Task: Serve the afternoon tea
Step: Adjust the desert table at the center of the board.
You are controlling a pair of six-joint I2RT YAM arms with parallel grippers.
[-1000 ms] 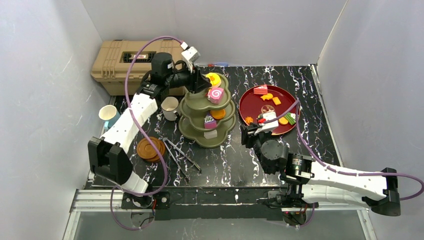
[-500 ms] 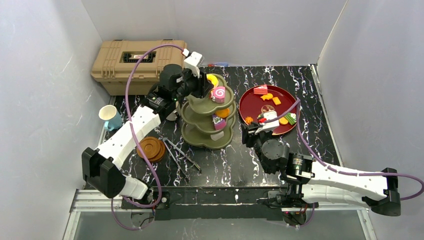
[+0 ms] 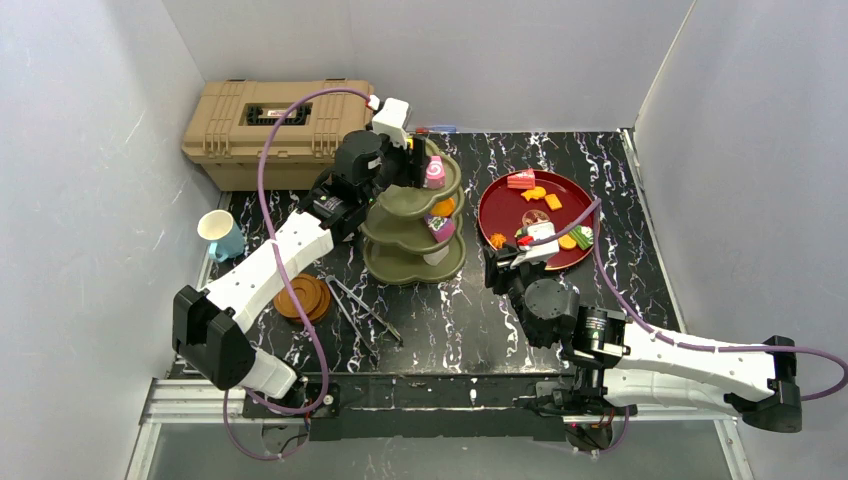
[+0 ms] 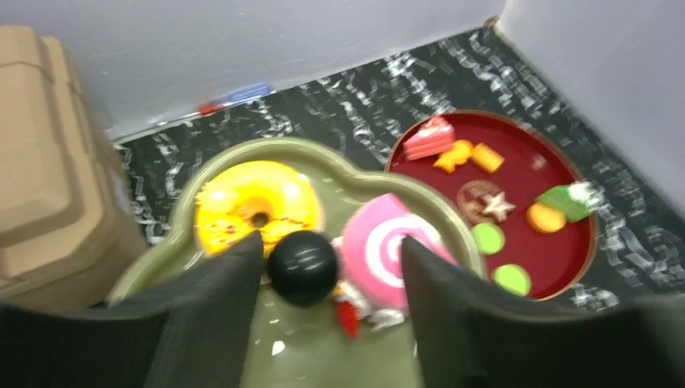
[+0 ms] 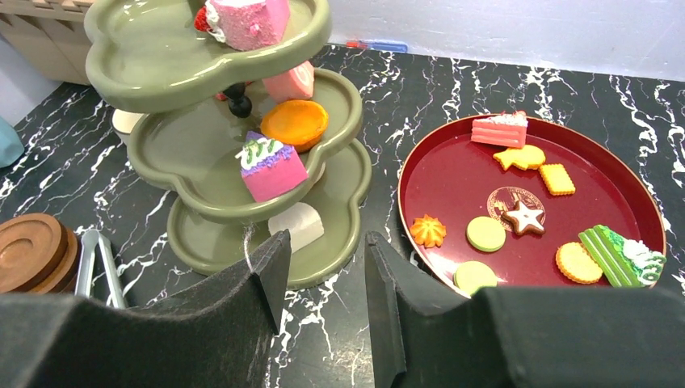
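Green three-tier stand [image 3: 400, 268] on surface [image 3: 440, 320], left of red plate [image 3: 510, 215], pastries on every tier. Left gripper [image 4: 329, 246] released, fingers straddling black knob [image 4: 301, 267] between yellow doughnut [image 4: 254, 206] and pink roll [image 4: 380, 250]. Right gripper [image 5: 323, 250] spread, empty, near plate's front-left edge.

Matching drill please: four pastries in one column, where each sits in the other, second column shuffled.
Column 1
1. yellow donut
2. orange tart
3. white wedge
4. star cookie

Column 2
A. red plate
B. bottom tier
C. top tier
D. middle tier

Pairs: 1-C, 2-D, 3-B, 4-A
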